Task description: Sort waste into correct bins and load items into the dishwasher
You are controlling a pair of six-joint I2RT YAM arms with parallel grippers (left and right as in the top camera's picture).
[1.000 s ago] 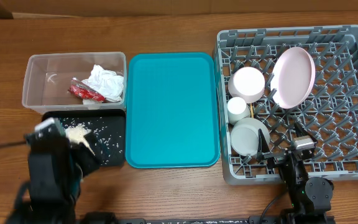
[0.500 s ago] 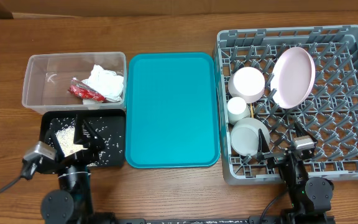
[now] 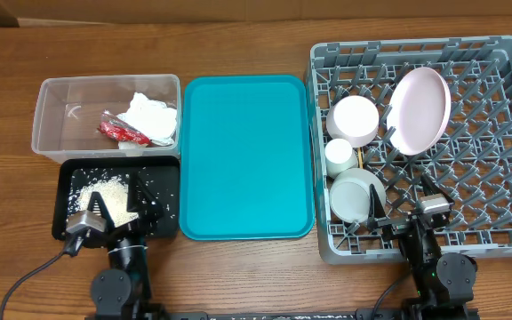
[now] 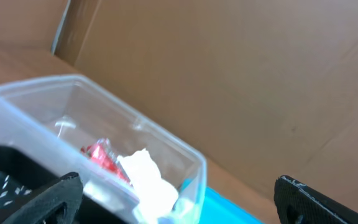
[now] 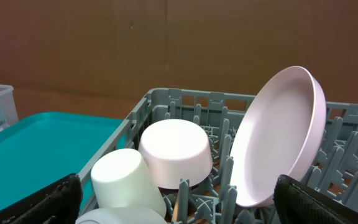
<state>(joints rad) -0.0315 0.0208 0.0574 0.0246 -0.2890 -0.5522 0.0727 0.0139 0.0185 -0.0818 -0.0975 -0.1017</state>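
The clear tub [image 3: 69, 111] holds the white tissue [image 3: 149, 118] and the red wrapper [image 3: 118, 133]. The black tray [image 3: 60, 200] in front of it holds the rice heap [image 3: 105, 189]. My left gripper [image 3: 116, 203] is open and empty at the black tray's front edge; its wrist view shows the tub [image 4: 36, 118], tissue [image 4: 145, 177] and wrapper [image 4: 101, 155]. The grey dish rack [image 3: 496, 142] holds the pink plate [image 3: 419, 108], two bowls [image 3: 356, 120] [image 3: 356, 194] and the cup [image 3: 340, 153]. My right gripper [image 3: 401, 203] is open and empty at the rack's front edge.
The flat teal tray [image 3: 247, 156] lies between the bins and the rack. A thin tan stick [image 3: 361, 158] shows beside the cup. The right wrist view shows the plate [image 5: 278, 137] upright, a bowl [image 5: 176, 152] and the cup [image 5: 126, 180] upside down among pegs.
My left arm has moved a little further in over the black tray's front edge and dropped slightly. The right arm has not moved.
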